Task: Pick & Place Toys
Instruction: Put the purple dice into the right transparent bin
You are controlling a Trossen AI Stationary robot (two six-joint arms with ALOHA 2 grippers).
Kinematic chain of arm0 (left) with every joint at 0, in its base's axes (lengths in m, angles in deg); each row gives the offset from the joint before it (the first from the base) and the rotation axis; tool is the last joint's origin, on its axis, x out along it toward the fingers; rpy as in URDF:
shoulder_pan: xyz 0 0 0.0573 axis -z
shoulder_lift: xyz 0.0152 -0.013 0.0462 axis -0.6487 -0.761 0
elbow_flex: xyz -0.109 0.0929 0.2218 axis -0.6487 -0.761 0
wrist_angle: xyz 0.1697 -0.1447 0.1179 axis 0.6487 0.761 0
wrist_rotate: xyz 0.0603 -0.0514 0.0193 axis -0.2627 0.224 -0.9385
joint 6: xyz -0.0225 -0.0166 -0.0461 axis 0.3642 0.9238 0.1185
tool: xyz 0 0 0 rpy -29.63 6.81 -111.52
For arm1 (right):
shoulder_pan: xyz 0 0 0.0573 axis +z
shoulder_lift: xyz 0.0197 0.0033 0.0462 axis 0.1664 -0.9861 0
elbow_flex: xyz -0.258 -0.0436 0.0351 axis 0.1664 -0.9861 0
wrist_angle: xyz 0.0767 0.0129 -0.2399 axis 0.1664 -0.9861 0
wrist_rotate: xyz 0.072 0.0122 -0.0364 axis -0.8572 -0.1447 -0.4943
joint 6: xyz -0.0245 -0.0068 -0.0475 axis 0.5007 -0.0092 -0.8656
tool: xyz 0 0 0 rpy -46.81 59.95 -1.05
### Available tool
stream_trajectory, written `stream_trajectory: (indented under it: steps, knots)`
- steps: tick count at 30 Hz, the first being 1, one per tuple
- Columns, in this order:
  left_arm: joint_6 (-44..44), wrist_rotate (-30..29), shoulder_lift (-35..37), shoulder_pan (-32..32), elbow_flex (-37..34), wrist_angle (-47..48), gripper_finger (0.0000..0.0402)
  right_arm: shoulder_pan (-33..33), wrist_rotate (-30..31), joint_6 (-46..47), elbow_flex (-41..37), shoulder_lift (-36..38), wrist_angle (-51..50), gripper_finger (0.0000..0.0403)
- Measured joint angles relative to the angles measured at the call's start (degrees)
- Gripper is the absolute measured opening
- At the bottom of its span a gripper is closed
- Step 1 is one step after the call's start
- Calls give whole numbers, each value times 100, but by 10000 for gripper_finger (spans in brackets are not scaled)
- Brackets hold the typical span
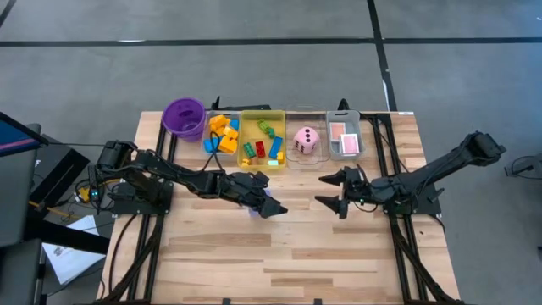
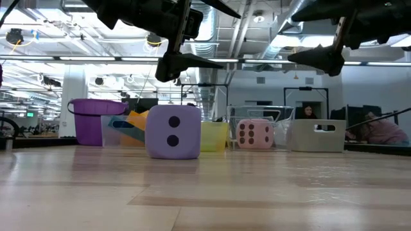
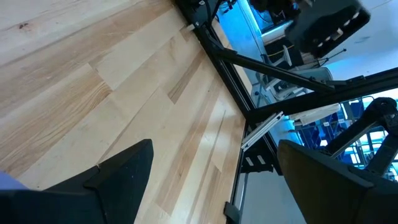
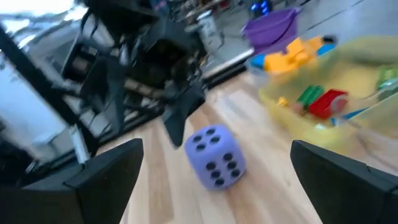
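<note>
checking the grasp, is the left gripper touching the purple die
Apart. In the low view the left gripper hangs open above the purple die, with clear background showing between its fingertips and the die's top.

The high view looks straight down on the whole worktop [image 1: 279,246] from well above. The low view sits at worktop height, close to the purple die [image 2: 173,132], facing the room. The right wrist view looks across at that die [image 4: 215,157]; the left wrist view faces the worktop's edge [image 3: 236,106].
</note>
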Motion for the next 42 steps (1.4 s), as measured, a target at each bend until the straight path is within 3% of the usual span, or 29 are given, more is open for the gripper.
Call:
stream_trajectory:
  steps: [8,17,23,29,37,42]
  knots:
    - [0,-113,0,-2,0,2,337,-132,175,-17,-2,-643,557,400]
    - [-7,-474,0,-2,0,10,337,-323,-335,-810,-2,-1922,2017,400]
    - [-17,-475,0,-2,0,233,337,-486,-839,-854,3,-2734,2800,400]
    - [-464,-417,2,7,2,598,337,-535,-866,-931,371,-3536,2814,400]
    - [-698,-408,2,9,0,653,337,-607,-1017,-2080,1300,-4550,2794,400]
    - [-910,-407,2,9,0,737,337,-710,-1041,-2266,1667,-5073,2772,400]
